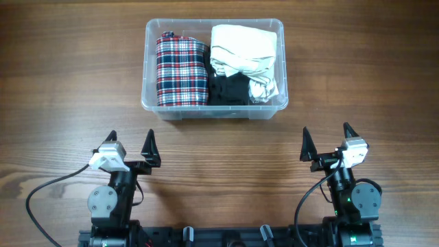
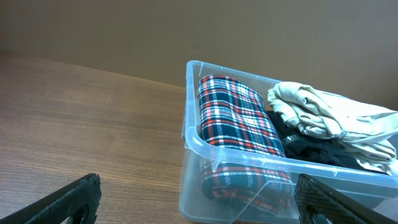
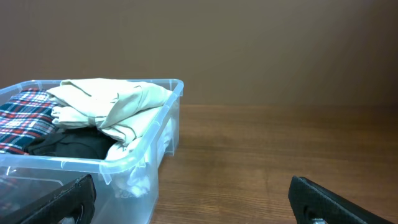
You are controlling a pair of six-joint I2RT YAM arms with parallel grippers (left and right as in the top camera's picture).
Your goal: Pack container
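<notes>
Lower left: left gripper (image 1: 130, 142), jaws spread, holding nothing. Upper centre: container (image 1: 147, 62), long axis left–right, packed with plaid garment (image 1: 182, 72), black garment (image 1: 230, 89) and cream garment (image 1: 243, 49); lies up-frame of both grippers, slightly nearer the left. Lower right: right gripper (image 1: 327, 140), likewise spread and unladen. Bare table (image 1: 68, 82) between grippers and near wall.

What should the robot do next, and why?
Probably just park and stop, I'd guess. The plaid cloth, white cloth and black cloth all lie inside the bin, I see no clothes outside it, and the left claw and right claw both sit open and empty, back from the bin.
</notes>
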